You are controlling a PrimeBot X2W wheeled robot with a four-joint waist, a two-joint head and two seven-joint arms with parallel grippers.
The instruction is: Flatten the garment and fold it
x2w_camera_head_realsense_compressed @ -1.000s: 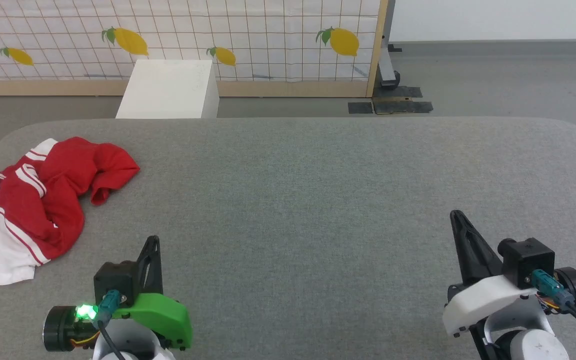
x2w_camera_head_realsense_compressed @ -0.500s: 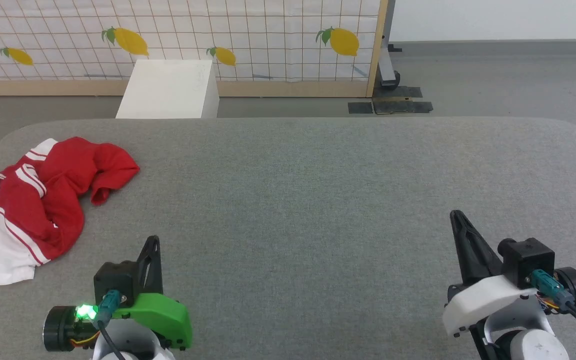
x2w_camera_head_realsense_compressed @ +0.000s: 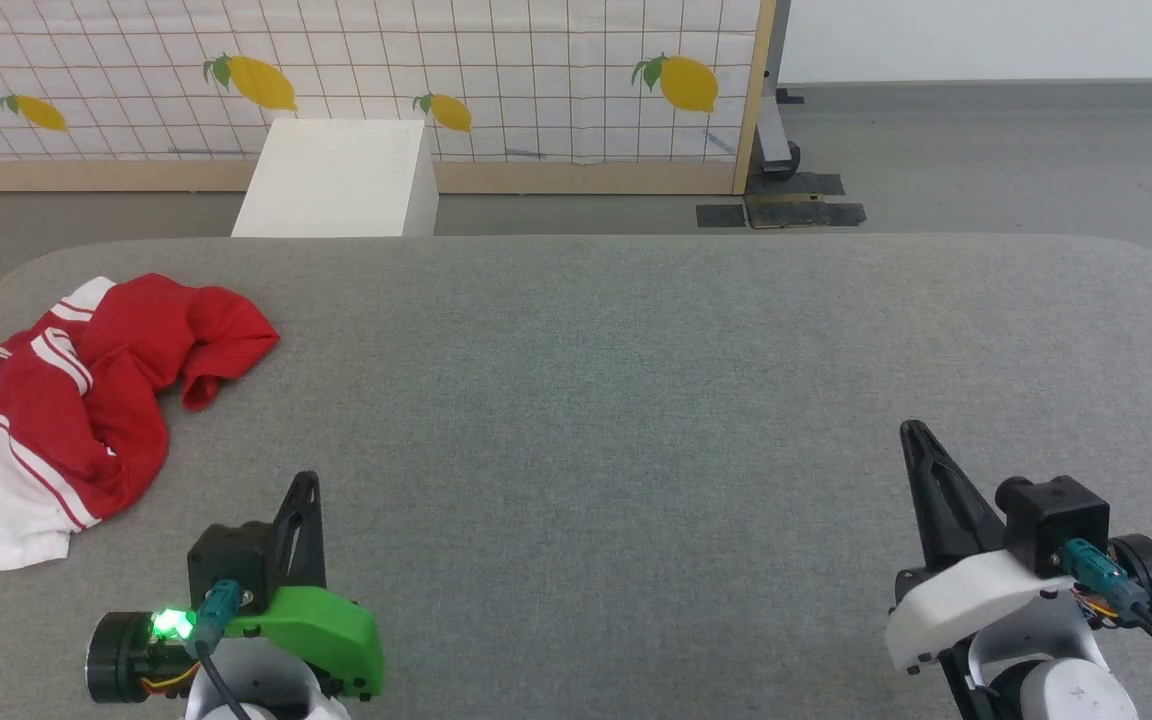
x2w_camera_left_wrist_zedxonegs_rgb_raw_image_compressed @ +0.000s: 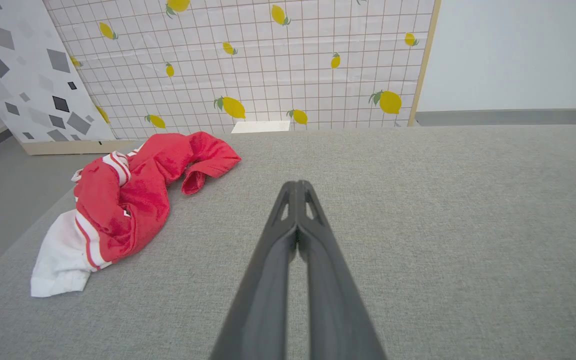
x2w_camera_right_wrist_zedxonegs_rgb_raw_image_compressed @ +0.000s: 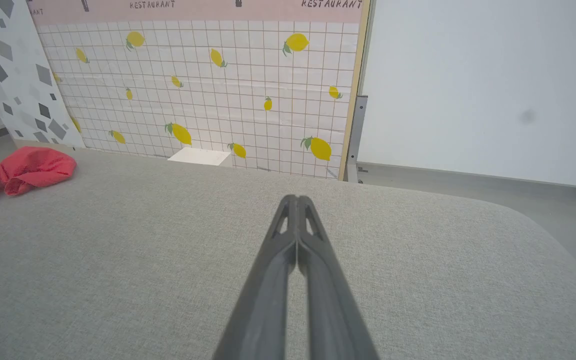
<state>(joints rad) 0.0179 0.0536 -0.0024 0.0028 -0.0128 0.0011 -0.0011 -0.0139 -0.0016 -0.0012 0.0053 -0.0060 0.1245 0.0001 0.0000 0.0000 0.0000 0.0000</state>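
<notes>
Head view: crumpled garment [x2w_camera_head_realsense_compressed: 101, 390], probably soft, light, limp; best pinched at white sleeve [x2w_camera_head_realsense_compressed: 11, 520], lower left. Left gripper [x2w_camera_head_realsense_compressed: 307, 484], right gripper [x2w_camera_head_realsense_compressed: 912, 432]: jaws pressed together, empty.

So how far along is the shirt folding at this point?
Done: nothing yet; the shirt lies crumpled in a heap at the left end of the table. In hand: nothing; the left gripper and right gripper are both shut, empty and clear of the cloth. Remaining: picking it up, spreading it flat, then every fold.
</notes>
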